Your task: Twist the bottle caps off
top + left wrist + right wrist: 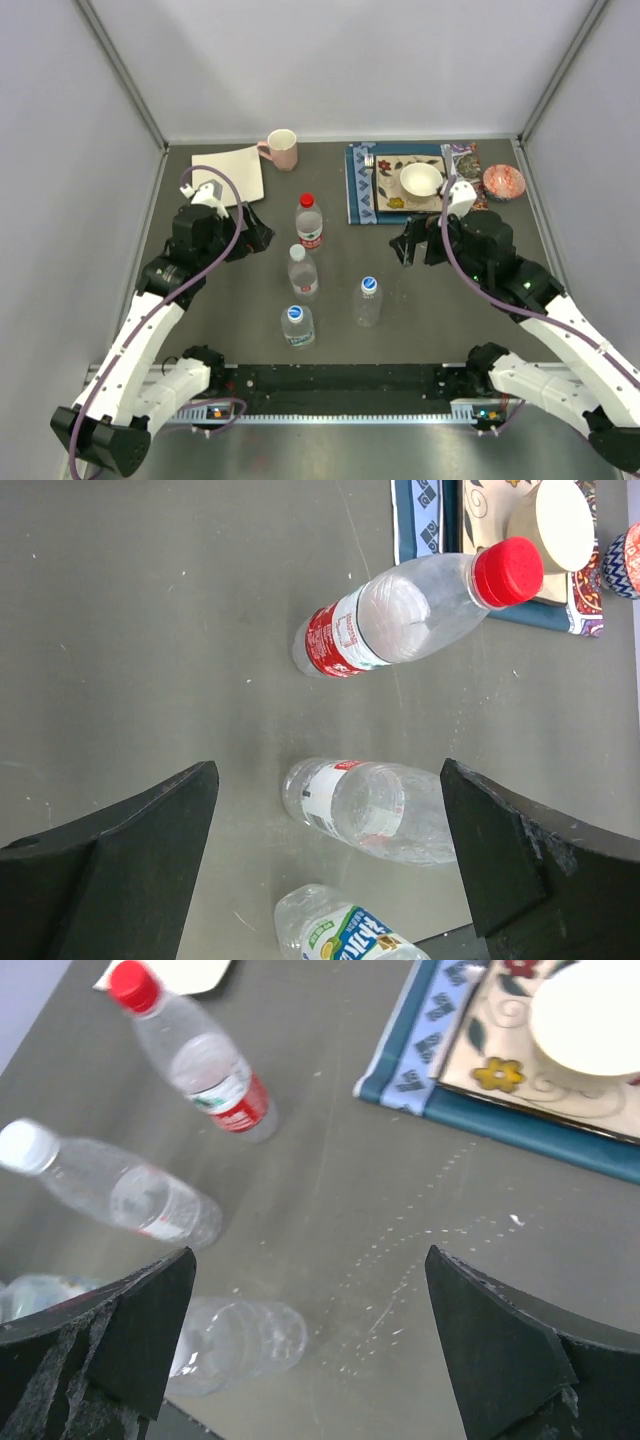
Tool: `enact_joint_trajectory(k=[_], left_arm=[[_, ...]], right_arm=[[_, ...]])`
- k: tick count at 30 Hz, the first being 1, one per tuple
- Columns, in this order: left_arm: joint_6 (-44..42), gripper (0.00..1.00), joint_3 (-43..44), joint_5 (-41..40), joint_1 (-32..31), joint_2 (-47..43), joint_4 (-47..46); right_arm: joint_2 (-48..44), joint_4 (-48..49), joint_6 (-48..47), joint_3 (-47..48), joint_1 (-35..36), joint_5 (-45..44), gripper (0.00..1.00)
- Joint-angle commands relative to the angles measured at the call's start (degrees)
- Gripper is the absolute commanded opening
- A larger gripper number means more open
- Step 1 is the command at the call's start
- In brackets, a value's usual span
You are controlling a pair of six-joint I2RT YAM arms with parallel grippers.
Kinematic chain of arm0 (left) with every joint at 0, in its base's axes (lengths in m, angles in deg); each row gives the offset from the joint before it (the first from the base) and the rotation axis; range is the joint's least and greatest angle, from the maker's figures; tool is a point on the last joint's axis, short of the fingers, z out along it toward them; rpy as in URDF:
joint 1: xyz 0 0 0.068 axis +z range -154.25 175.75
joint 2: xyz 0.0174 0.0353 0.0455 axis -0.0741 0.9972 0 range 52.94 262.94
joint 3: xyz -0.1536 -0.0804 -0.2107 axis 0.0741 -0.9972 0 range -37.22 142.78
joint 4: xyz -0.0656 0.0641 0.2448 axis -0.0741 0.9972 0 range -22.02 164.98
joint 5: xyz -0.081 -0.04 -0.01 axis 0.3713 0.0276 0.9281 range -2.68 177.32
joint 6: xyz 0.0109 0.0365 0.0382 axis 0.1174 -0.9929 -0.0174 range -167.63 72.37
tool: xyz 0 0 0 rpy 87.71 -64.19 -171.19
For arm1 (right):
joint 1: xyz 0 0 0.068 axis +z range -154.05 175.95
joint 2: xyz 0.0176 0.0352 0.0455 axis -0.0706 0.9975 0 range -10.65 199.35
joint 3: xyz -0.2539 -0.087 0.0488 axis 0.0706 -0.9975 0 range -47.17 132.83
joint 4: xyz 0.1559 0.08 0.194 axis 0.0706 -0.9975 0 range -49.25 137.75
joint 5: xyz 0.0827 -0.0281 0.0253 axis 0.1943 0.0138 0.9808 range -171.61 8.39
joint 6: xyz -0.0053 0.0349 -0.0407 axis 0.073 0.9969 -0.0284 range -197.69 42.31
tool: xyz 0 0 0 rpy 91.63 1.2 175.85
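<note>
Item 1: small clear ribbed plastic bottle with a red-and-white label (311, 232), upright at the far end of the group, round red plastic screw cap (307, 199) seated on its neck. Item 2: clear plastic bottle with a pale label (303, 278), upright just nearer than the first, whitish-grey screw cap (296, 252) in place. Item 3: clear plastic bottle with a printed label (297, 332), upright and nearest the arm bases, blue screw cap with a white centre (294, 313) in place. Item 4: clear plastic bottle standing to the right of the group (367, 308), second blue white-centred cap (369, 284) in place. Left gripper (325, 780): black jaws spread wide, nothing between them, hanging to the left of the red-capped bottle and apart from it, with the bottles in its line of sight. Right gripper (310, 1260): jaws likewise spread wide and empty, hanging to the right of the group, touching no bottle. Bystanders at the far side of the dark grey table (450, 330): pink mug (282, 150), white square sheet (235, 172), blue-bordered placemat (362, 195) bearing a white bowl (421, 180); none belongs to the task. Progress, as judged: no cap is off or visibly loosened, no bottle is gripped, so nothing is done and all four caps are left to unscrew.
</note>
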Motion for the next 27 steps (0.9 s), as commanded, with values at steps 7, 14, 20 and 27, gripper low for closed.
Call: enact_joint_trajectory(k=[7, 14, 20, 27], left_arm=[[-5.3, 0.99, -2.6, -4.9, 0.3, -7.2, -0.6], [-6.0, 0.99, -4.0, -6.9, 0.3, -11.5, 0.1], [-6.0, 0.99, -5.3, -6.3, 0.3, -12.7, 0.2], [-5.8, 0.99, -6.2, -5.8, 0.3, -12.9, 0.3]], right_arm=[[3.9, -2.8, -4.4, 6.1, 26.5, -15.0, 0.95], [5.4, -1.1, 0.0, 2.2, 27.9, -13.5, 0.80], [5.5, 0.4, 1.9, -1.1, 27.8, -12.4, 0.70], [7.1, 2.9, 3.2, -3.1, 27.9, -10.7, 0.63]])
